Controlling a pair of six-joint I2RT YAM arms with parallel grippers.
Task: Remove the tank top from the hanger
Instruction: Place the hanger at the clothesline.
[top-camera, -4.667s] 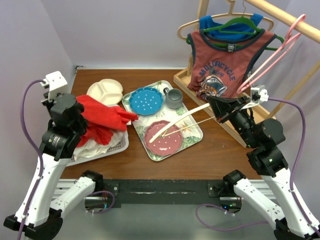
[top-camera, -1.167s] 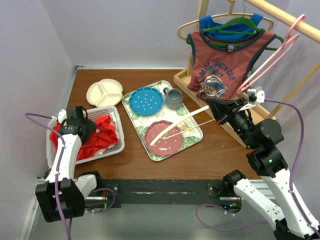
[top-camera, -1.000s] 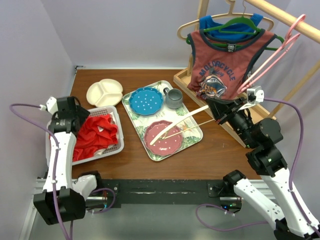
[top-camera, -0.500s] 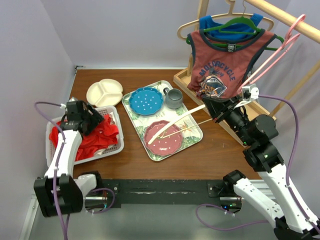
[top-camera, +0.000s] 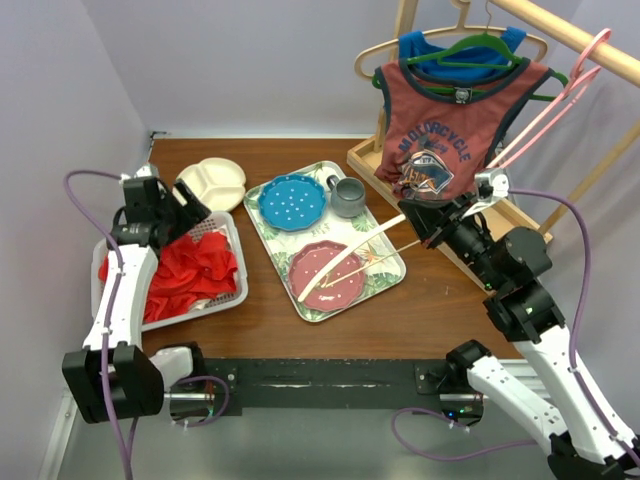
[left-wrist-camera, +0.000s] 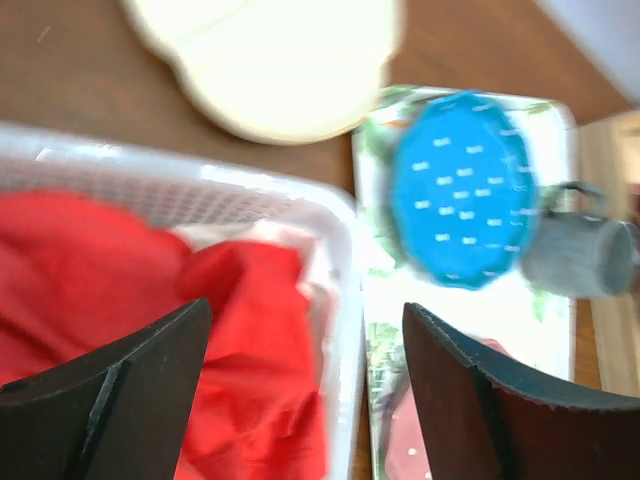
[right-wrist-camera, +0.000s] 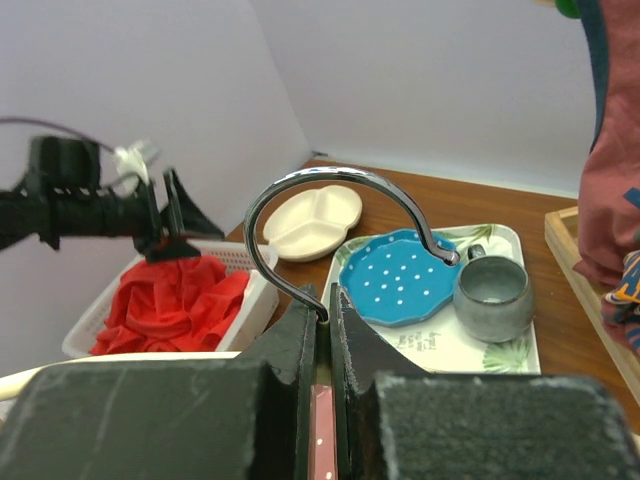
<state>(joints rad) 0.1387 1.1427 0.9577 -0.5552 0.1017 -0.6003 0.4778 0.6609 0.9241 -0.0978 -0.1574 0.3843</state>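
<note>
A red tank top (top-camera: 190, 275) lies bunched in the white basket (top-camera: 238, 270) at the left. My left gripper (top-camera: 192, 210) hovers open over the basket's far right corner with nothing between its fingers. In the left wrist view the red tank top (left-wrist-camera: 130, 300) and the basket rim (left-wrist-camera: 340, 290) lie below the left gripper (left-wrist-camera: 306, 305). My right gripper (top-camera: 412, 222) is shut on the neck of a bare cream hanger (top-camera: 350, 255) that slants over the tray. The hanger's metal hook (right-wrist-camera: 330, 180) curves up out of the right gripper (right-wrist-camera: 322, 300).
A tray (top-camera: 385, 278) holds a blue plate (top-camera: 293, 201), a pink plate (top-camera: 328, 275) and a grey mug (top-camera: 348, 196). A cream divided plate (top-camera: 212, 182) lies behind the basket. On the right, a wooden rack (top-camera: 560, 30) carries a printed brown tank top (top-camera: 445, 125) and a pink hanger (top-camera: 545, 110).
My left gripper came down, let go of the red tank top and swung toward the basket's far right corner, jaws open. The tank top now lies in the basket. The right arm shifted the hanger slightly left.
</note>
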